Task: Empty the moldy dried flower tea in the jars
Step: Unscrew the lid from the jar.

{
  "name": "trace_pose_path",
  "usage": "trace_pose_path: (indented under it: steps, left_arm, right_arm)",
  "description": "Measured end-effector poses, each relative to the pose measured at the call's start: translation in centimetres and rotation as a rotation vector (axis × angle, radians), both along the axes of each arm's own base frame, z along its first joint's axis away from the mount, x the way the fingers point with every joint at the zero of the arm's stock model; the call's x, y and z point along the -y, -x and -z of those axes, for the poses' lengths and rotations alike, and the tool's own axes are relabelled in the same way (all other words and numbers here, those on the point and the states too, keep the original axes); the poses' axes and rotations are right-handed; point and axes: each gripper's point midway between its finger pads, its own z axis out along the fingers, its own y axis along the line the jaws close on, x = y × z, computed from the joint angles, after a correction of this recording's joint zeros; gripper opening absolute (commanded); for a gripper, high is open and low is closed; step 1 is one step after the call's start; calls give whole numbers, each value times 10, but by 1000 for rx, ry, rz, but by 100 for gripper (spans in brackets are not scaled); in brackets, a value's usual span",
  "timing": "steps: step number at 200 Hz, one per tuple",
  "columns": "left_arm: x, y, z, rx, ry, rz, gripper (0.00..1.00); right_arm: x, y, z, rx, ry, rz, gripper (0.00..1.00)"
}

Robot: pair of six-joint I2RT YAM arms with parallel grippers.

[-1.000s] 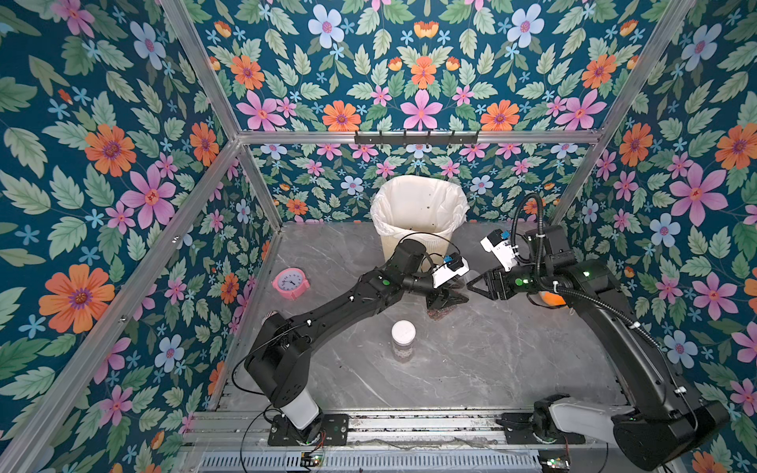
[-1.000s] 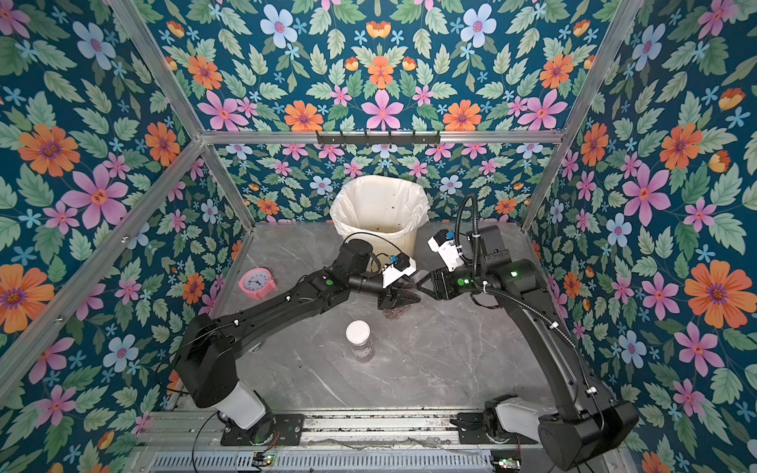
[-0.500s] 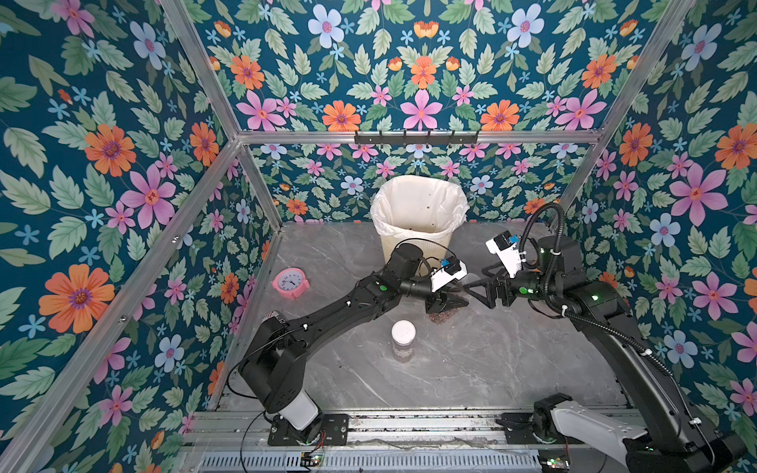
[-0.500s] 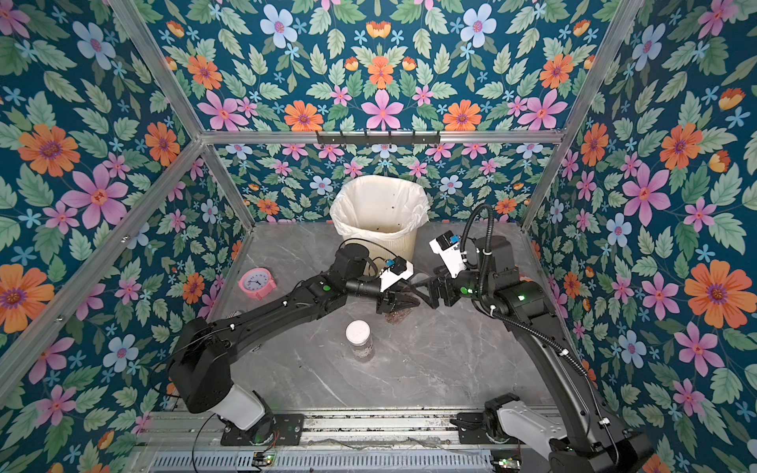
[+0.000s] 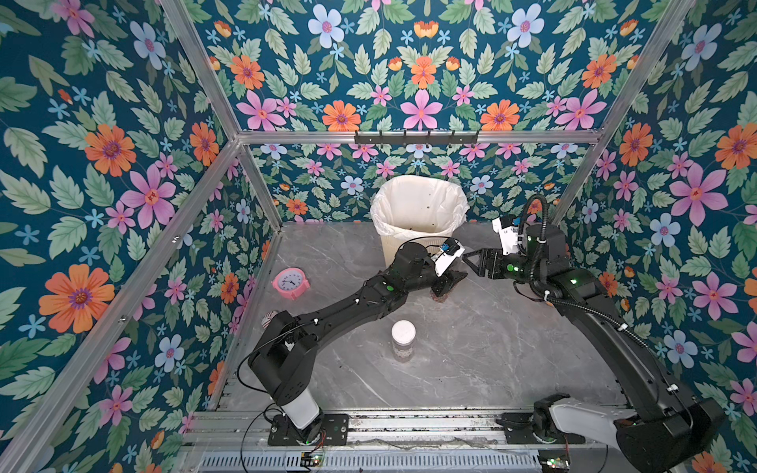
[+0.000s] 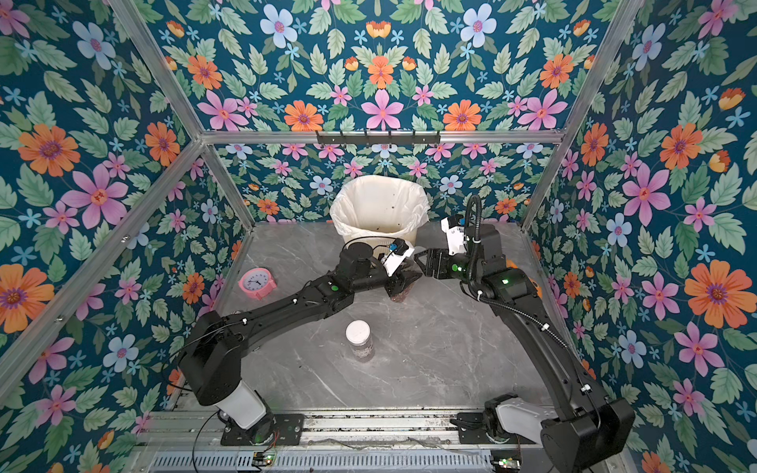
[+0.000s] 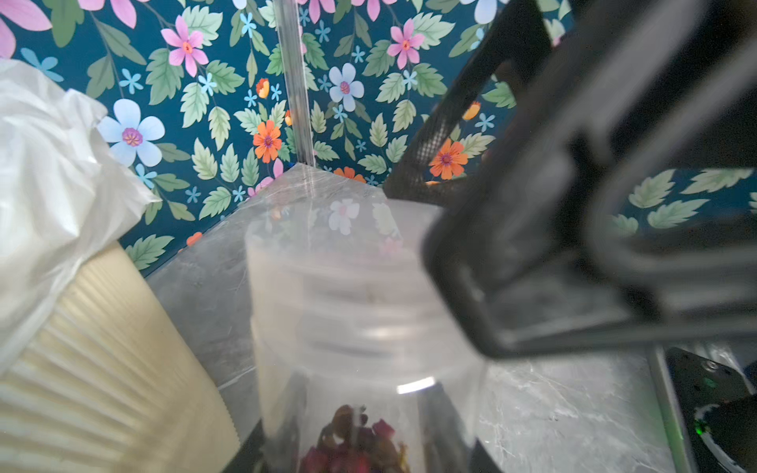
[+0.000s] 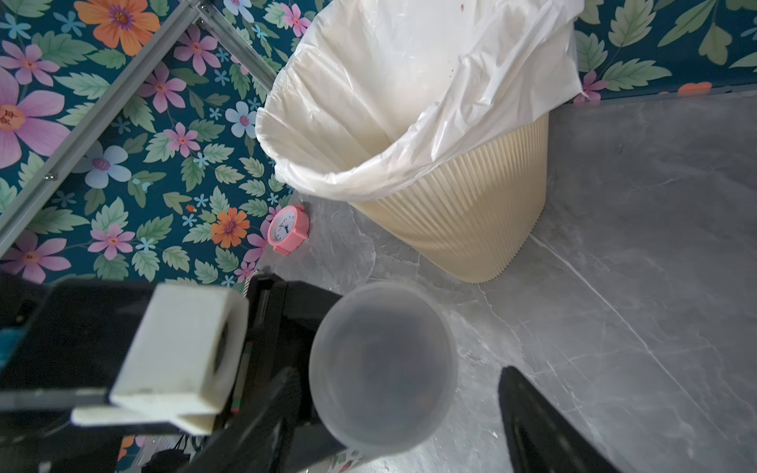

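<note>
Upper centre, bin: cream ribbed bin (image 5: 392, 254) with a white liner (image 5: 418, 200), in both top views.
Left pincer: my left pincer (image 5: 444, 286), at frame centre, is clamped on the body of the translucent-lidded jar (image 7: 360, 327).
Right pincer: my right pincer (image 5: 469, 262), just right of it, stands parted astride the jar's lid (image 8: 381, 364). One finger (image 8: 532, 413) is clear of it; the other I cannot tell.
Other jar: white-lidded jar (image 5: 403, 336), upright at lower centre, well apart from both pincers.
Tea: reddish dried flower tea (image 7: 356, 442) shows through the held jar's wall.

No legible text; pink clock (image 5: 291, 282) numerals too blurred
</note>
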Motion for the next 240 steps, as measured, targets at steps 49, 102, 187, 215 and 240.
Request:
trace_pose_path:
  steps: [49, 102, 187, 215, 240]
  left_arm:
    - [-3, -7, -1, 10, -6, -42, 46]
    - [1, 4, -3, 0, 3, 20, 46]
    - [3, 14, -7, 8, 0, 81, 46]
    - [-1, 31, -7, 4, -30, 157, 47]
    - [-6, 56, -12, -25, -41, 269, 47]
  right_arm:
    - [-7, -13, 2, -24, -23, -3, 72]
    - [-18, -12, 0, -42, -51, -63, 69]
    - [-18, -3, 1, -41, -40, -100, 54]
    - [-19, 13, 5, -23, -43, -178, 52]
    - [-25, 37, 0, 46, -48, -307, 52]
